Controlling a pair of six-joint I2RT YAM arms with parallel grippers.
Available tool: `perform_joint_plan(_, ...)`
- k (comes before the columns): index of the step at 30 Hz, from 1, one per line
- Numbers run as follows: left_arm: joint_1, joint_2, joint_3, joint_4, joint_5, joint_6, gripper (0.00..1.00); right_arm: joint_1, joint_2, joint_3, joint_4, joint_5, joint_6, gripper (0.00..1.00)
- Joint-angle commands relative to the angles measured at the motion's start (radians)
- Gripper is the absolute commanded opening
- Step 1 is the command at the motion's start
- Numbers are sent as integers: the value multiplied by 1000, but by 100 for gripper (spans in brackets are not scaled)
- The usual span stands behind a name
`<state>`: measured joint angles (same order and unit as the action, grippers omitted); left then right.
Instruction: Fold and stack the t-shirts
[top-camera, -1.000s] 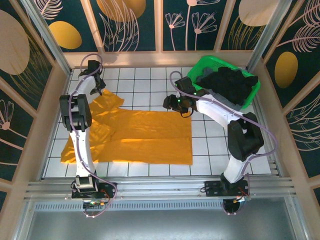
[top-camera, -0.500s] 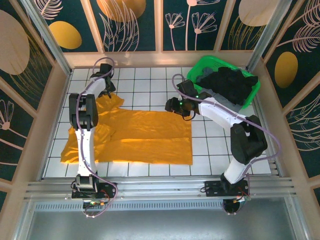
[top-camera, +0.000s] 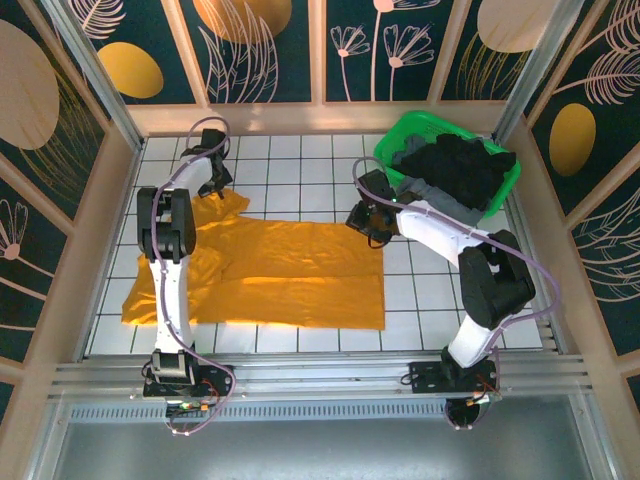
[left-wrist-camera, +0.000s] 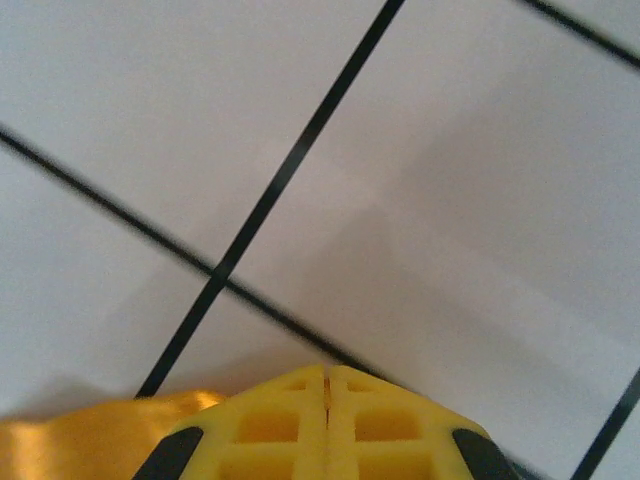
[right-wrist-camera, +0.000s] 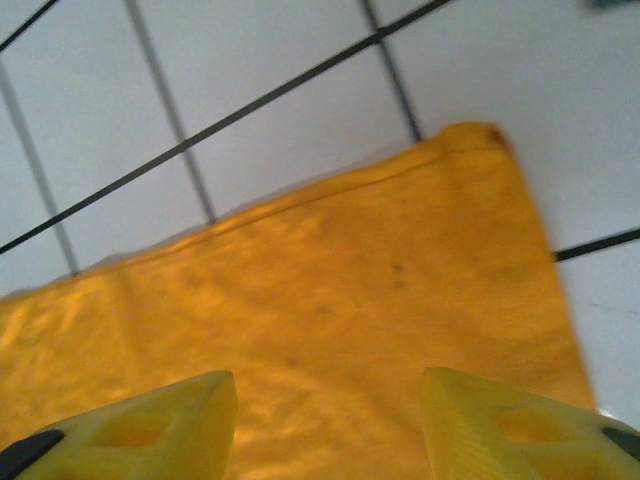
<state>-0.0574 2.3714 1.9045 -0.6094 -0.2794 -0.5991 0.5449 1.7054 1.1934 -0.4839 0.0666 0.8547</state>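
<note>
The mustard-orange t-shirt lies spread flat on the white tiled table. My left gripper is at the tip of its far left sleeve. In the left wrist view the yellow fingers are pressed together, my left gripper is shut, and orange cloth runs in under them from the left. My right gripper hovers open over the shirt's far right corner, and the cloth lies flat between its spread fingers. Black and grey t-shirts are heaped in the basket.
The bright green basket stands at the back right corner of the table, just behind my right arm. Wooden frame posts and patterned panels close in the back and both sides. White tiles show to the right of the orange shirt.
My left gripper has gone from open to shut at the sleeve tip. My right gripper has shifted right and a little nearer, onto the shirt's far right corner.
</note>
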Motion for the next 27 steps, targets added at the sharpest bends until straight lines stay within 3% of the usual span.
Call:
perform_joint_plan(1, 7, -116, -59, -44, -17, -28, 0, -29, 36, -7, -56, 157, 114, 50)
perform_joint_plan(5, 7, -199, -157, -18, 22, -34, 0, -49, 74, 15, -45, 223, 35, 49)
perform_joint_plan(9, 7, -267, -252, -2, 48, -31, 0, -73, 89, -26, 111, 121, -170, 50)
perform_joint_plan(16, 7, -358, -380, 23, 107, -40, 0, -124, 168, -21, 164, -37, -435, 47)
perform_joint_plan(27, 7, -424, -424, 4, 120, -41, 0, -154, 251, 55, 107, -33, -585, 44)
